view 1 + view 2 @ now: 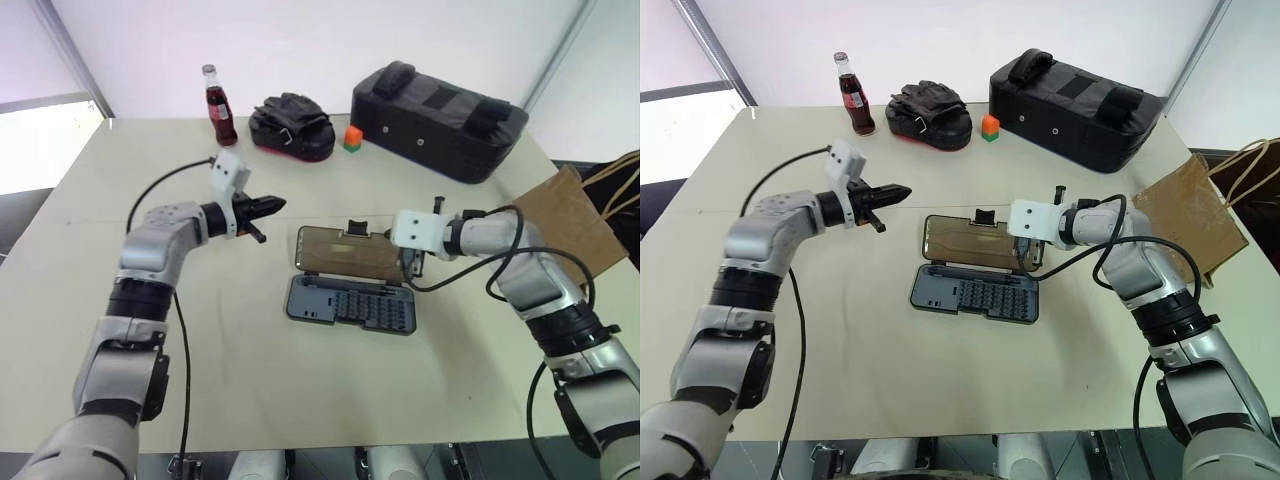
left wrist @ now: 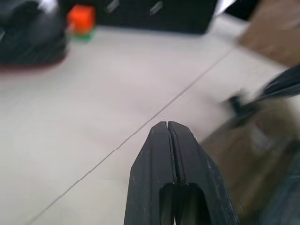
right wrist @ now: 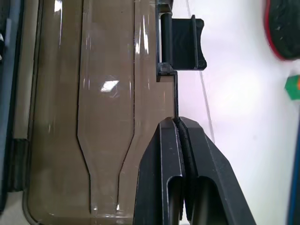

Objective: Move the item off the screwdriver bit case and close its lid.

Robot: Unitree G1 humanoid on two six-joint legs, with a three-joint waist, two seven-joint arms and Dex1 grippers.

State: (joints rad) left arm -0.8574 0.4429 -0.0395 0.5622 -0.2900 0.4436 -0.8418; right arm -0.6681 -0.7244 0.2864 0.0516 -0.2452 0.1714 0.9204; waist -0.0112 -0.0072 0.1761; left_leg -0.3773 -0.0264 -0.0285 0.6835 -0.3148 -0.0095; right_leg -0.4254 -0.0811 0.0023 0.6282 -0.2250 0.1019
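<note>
The screwdriver bit case (image 1: 350, 305) lies open in the middle of the table, with rows of small bits in its dark grey tray. Its lid (image 1: 345, 252) is smoky brown and lies flat behind the tray, with the black latch tab (image 1: 357, 228) on its far edge. The item, a brown paper bag (image 1: 570, 220) with twine handles, rests at the table's right edge, apart from the case. My left gripper (image 1: 278, 204) is shut and empty in the air, left of the lid. My right gripper (image 3: 177, 121) is shut and empty, its tips over the lid's far edge beside the latch tab (image 3: 180, 42).
At the back of the table stand a cola bottle (image 1: 219, 105), a black glove bundle (image 1: 292, 128), a small orange and green block (image 1: 353, 138) and a large black padded bag (image 1: 438, 120). Black cables hang from both arms.
</note>
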